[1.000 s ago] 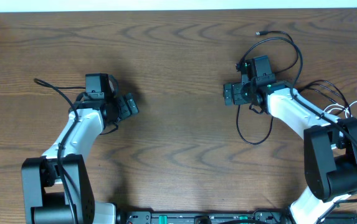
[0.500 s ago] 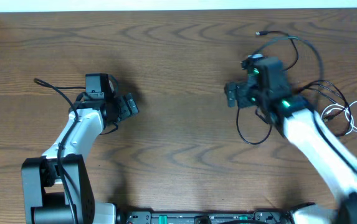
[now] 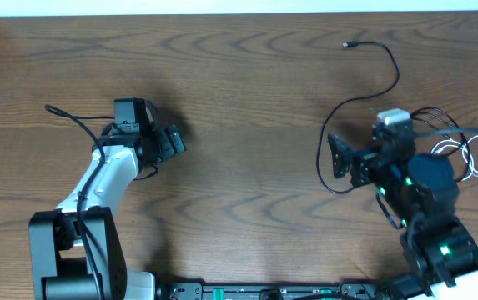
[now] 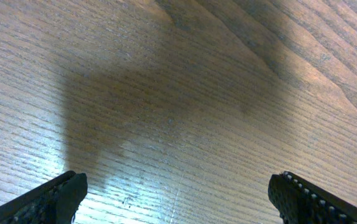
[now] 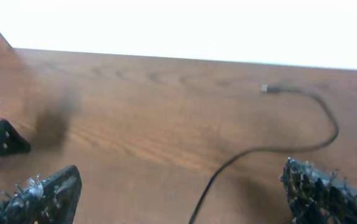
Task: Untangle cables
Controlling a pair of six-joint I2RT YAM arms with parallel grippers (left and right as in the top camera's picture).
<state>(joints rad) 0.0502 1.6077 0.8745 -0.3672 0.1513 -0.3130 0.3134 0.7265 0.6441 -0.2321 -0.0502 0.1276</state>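
Black cable [image 3: 395,73]: right half of frame, long run from plug [image 3: 346,45] at upper right, curving down to a loop just left of right gripper [image 3: 335,158], wide, empty. White cable [image 3: 470,155] far right. Left gripper [image 3: 173,140] wide, well apart.

Worktop [image 3: 247,167]: brown wood grain, level. One long black cable [image 3: 398,73] lies loose on it, curving past the front of the right claw [image 3: 335,158], with its plug end well beyond. More black cable [image 3: 439,111] and a white cable [image 3: 470,157] lie bunched behind that claw.
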